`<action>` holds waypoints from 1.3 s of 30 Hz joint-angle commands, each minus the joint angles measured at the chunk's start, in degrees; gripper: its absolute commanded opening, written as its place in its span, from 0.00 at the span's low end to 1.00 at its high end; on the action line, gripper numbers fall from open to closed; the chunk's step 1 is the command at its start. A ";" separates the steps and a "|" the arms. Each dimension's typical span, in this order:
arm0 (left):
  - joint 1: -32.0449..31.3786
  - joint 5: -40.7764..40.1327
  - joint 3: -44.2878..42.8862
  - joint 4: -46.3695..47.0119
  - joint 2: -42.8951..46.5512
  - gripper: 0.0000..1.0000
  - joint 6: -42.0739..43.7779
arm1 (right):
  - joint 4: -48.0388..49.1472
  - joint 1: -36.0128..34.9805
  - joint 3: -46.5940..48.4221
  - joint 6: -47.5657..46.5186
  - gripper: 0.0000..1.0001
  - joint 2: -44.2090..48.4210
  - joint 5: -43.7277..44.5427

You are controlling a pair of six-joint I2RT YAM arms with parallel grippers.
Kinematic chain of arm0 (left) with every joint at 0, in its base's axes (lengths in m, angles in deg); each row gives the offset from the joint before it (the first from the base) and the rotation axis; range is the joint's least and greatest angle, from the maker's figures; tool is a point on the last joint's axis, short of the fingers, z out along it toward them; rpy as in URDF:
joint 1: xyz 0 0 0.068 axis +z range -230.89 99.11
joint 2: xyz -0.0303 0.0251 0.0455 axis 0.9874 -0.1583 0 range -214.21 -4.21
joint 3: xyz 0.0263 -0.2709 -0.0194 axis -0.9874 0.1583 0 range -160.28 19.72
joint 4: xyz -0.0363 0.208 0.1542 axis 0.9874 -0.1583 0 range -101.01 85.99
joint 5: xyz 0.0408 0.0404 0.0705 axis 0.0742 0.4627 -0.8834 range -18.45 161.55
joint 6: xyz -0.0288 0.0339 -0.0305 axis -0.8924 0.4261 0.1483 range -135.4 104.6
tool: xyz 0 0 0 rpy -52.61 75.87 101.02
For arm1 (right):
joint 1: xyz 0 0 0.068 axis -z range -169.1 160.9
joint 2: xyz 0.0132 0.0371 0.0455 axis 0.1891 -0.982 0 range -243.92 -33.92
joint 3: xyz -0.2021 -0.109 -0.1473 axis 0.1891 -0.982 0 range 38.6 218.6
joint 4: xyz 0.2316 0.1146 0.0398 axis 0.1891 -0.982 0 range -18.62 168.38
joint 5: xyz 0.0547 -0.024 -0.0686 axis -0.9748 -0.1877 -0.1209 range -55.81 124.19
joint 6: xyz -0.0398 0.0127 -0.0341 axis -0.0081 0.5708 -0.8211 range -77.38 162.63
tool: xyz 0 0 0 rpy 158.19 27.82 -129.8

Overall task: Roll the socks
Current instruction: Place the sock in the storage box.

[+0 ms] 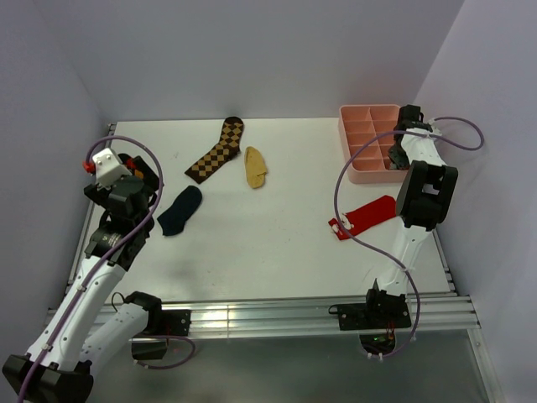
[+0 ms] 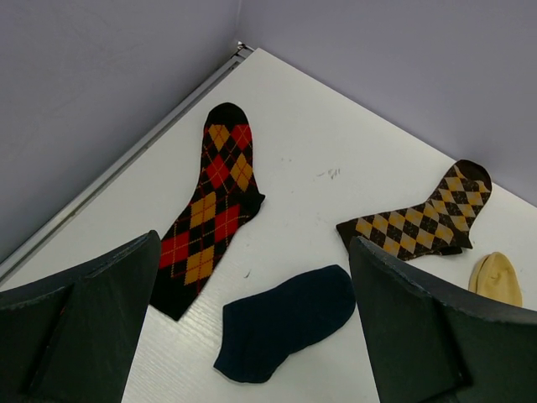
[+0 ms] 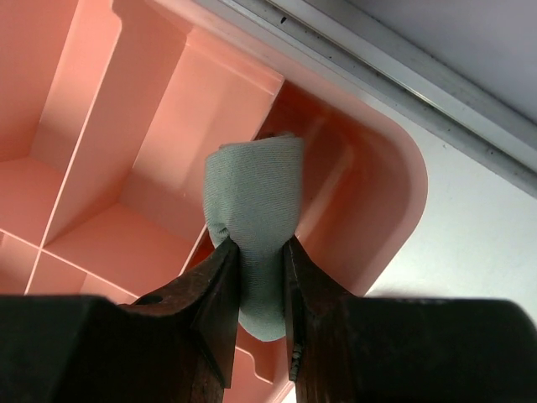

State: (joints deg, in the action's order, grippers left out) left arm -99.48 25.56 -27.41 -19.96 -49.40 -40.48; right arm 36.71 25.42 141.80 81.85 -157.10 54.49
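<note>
A dark navy ankle sock [image 1: 179,210] lies flat on the white table at the left; in the left wrist view it [image 2: 285,323] lies below and between my open fingers. My left gripper [image 1: 144,186] [image 2: 253,248] is open and empty, held above it. A mustard yellow ankle sock [image 1: 255,166] [image 2: 497,277] lies flat further back. My right gripper [image 1: 406,126] [image 3: 258,252] is shut on a rolled grey sock [image 3: 252,201] and holds it over the near right corner compartment of the pink tray [image 3: 394,185].
The pink divided tray [image 1: 346,143] stands at the back right. A brown and yellow checkered long sock [image 1: 216,151] [image 2: 419,220] lies at the back. A red and yellow argyle sock [image 2: 210,210] lies by the left wall. A red sock with white trim [image 1: 366,215] lies at the right.
</note>
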 commanded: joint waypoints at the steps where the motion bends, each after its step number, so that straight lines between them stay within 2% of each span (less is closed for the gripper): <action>1: -0.22 -0.93 0.29 1.97 -0.07 0.99 1.00 | 0.71 0.59 2.01 4.01 0.00 -1.36 -0.34; 5: -0.22 -0.76 0.29 2.06 -0.16 0.99 1.00 | 0.54 1.21 2.18 4.72 0.06 -3.12 -2.10; 6: -0.22 -0.76 0.20 1.97 -0.25 0.99 1.00 | 0.62 1.21 1.92 4.81 0.15 -3.30 -2.36; 9: -0.22 -0.67 0.29 2.06 -0.16 0.99 1.00 | 1.24 1.38 0.78 5.34 0.28 -3.65 -3.24; 11: -0.22 -0.58 0.29 1.97 -0.16 0.99 1.00 | 1.50 1.73 0.34 5.51 0.32 -3.74 -3.86; 12: -0.22 -0.67 0.29 1.97 -0.08 1.00 1.00 | 1.59 1.74 0.25 5.43 0.39 -3.57 -3.86; 17: -0.22 -0.41 0.29 1.97 -0.16 0.99 1.00 | 3.52 1.82 -1.68 5.34 0.59 0.12 -3.77; 28: -0.22 -0.14 0.38 2.06 0.01 0.99 1.00 | 1.68 1.74 1.92 5.43 0.61 1.18 -4.65; 34: -0.22 0.12 0.29 2.06 0.10 1.00 1.00 | 3.00 1.21 -0.36 4.20 0.61 5.04 -3.07; 39: -0.22 0.82 0.29 1.97 -0.07 1.00 0.82 | 5.72 -1.86 -3.17 0.52 0.61 10.22 -1.93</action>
State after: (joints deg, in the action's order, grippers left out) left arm -99.48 25.67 -27.37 -19.72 -49.79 -40.09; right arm 40.03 25.77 139.74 84.86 -154.28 49.83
